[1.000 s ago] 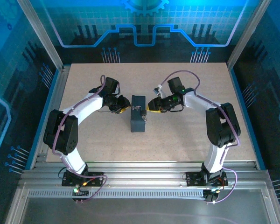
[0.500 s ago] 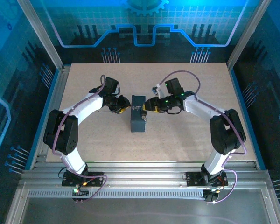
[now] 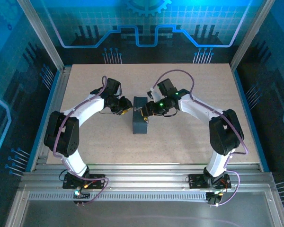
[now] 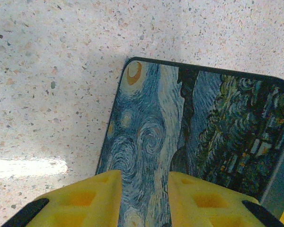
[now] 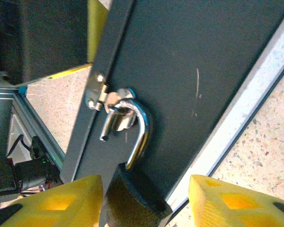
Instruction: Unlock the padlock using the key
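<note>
Padlock (image 5: 132, 195) hangs from the tin (image 5: 189, 71) hasp (image 5: 96, 92), between the right tool (image 5: 146, 198) and its parted jaws; left tool (image 4: 144, 198) is beside the tin, grip unclear.

Left arm (image 3: 80, 113) and right arm (image 3: 203, 111), elbows bent, wrists converging at centre of the top view; left gripper (image 4: 144, 189), yellow pads narrowly parted at bottom edge; right gripper (image 5: 146, 198), pads wide apart in lower corners.
</note>
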Controlling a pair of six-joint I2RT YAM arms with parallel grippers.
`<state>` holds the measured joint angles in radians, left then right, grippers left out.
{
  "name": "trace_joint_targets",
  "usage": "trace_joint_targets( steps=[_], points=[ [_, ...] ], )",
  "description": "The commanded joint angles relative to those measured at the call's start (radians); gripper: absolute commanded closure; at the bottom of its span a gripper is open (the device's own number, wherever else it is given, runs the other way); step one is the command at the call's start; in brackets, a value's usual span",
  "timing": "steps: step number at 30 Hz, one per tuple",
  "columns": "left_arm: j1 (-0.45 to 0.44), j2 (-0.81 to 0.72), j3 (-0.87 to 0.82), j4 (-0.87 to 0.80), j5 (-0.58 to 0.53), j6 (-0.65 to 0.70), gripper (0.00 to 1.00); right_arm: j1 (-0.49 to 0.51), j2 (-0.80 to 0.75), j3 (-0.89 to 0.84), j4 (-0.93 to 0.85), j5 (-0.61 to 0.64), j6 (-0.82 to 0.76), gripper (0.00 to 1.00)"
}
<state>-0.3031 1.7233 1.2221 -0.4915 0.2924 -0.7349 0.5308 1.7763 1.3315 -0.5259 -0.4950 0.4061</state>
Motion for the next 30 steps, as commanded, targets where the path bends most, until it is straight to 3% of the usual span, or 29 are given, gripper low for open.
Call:
trace_joint_targets(
  steps=[1, 5, 9, 14, 19, 22, 30],
  points=[
    [-0.004, -0.022, -0.01, 0.001, 0.006, -0.017, 0.68, 0.02, 0.02, 0.03, -0.082, 0.051, -0.02, 0.57],
    [-0.003, -0.018, -0.006, -0.004, 0.005, -0.015, 0.68, 0.012, 0.009, 0.014, -0.064, 0.061, 0.013, 0.7],
    [-0.004, -0.02, -0.003, -0.006, 0.006, -0.014, 0.68, -0.002, -0.007, 0.009, -0.036, 0.053, 0.046, 0.71],
    [-0.005, -0.025, -0.007, -0.004, 0.005, -0.018, 0.69, -0.012, -0.022, 0.008, -0.005, 0.002, 0.054, 0.54],
    [-0.004, -0.026, -0.009, -0.007, 0.004, -0.017, 0.69, -0.032, -0.037, -0.004, 0.02, -0.03, 0.072, 0.53],
    [-0.005, -0.024, -0.009, -0.005, 0.005, -0.018, 0.69, -0.044, -0.044, -0.008, 0.027, -0.035, 0.079, 0.56],
    [-0.005, -0.018, -0.003, -0.004, 0.011, -0.02, 0.69, -0.046, -0.041, -0.017, 0.035, -0.073, 0.076, 0.78]
  ],
)
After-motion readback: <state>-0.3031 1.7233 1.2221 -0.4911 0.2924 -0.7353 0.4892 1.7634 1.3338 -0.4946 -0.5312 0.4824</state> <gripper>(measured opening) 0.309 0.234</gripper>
